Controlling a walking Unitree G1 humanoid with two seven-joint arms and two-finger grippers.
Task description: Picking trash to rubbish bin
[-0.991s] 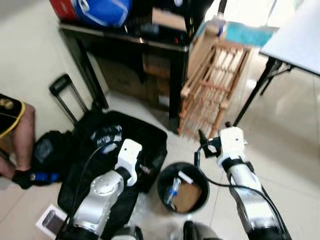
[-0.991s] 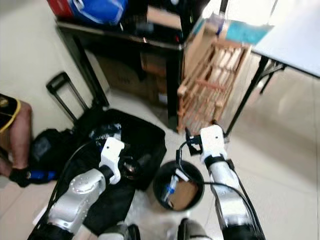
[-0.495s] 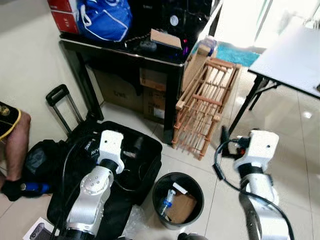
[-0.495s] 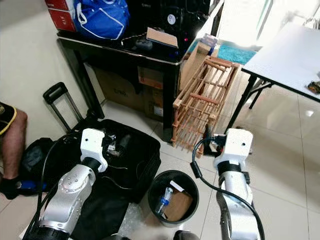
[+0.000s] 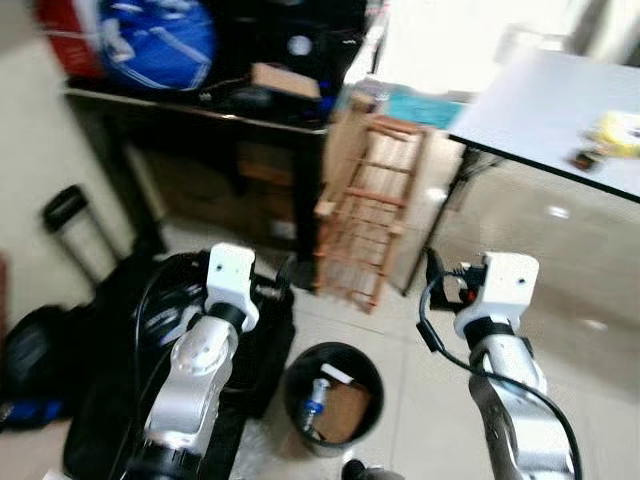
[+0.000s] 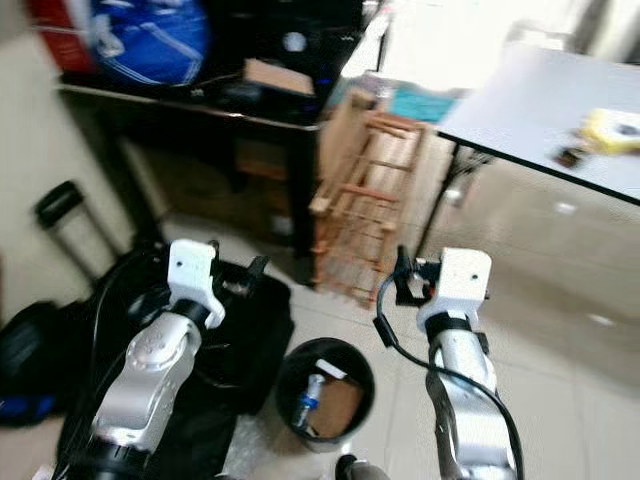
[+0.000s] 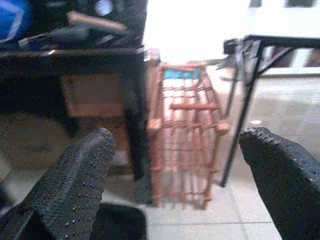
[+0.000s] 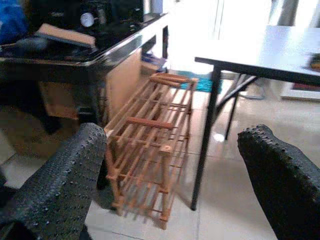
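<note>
While the eyes see the rubbish bin [image 5: 333, 396], wrist views show both end effectors [image 7: 175, 175] [image 8: 175, 175] spread wide, empty.

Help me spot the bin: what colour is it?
Black, the round rubbish bin on the floor, best in the left eye view.

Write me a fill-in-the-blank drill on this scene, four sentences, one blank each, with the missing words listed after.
1. The black rubbish bin stands on the floor between the robot's two ____.
2. Inside the bin lie a piece of brown cardboard and a plastic ____.
3. The fingers of the left gripper stand wide ____, with nothing between them.
4. The wooden rack leans beside the black ____ that carries the blue bag.

Missing words: arms; bottle; open; table
</note>
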